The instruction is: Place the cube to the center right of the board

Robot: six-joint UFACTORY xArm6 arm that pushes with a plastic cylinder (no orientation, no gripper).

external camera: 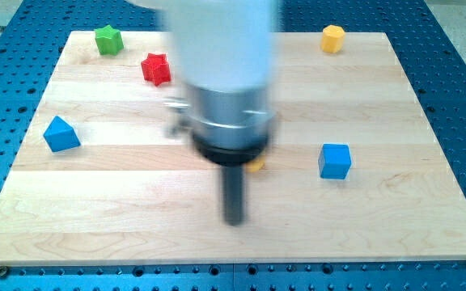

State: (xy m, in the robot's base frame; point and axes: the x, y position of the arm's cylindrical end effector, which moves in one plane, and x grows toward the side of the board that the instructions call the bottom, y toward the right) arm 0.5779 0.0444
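Note:
A blue cube [335, 160] sits on the wooden board [136, 210] right of the middle. My tip [234, 220] is down on the board, left of the cube and lower in the view, well apart from it. A yellow block [256, 165] peeks out just behind the rod, mostly hidden by the arm; its shape cannot be made out.
A blue triangular block [61, 133] lies at the view's left. A red star [157, 69] and a green star [108, 39] sit at the top left. A yellow hexagonal block [332, 37] is at the top right. The blurred arm body [225, 73] hides the board's top middle.

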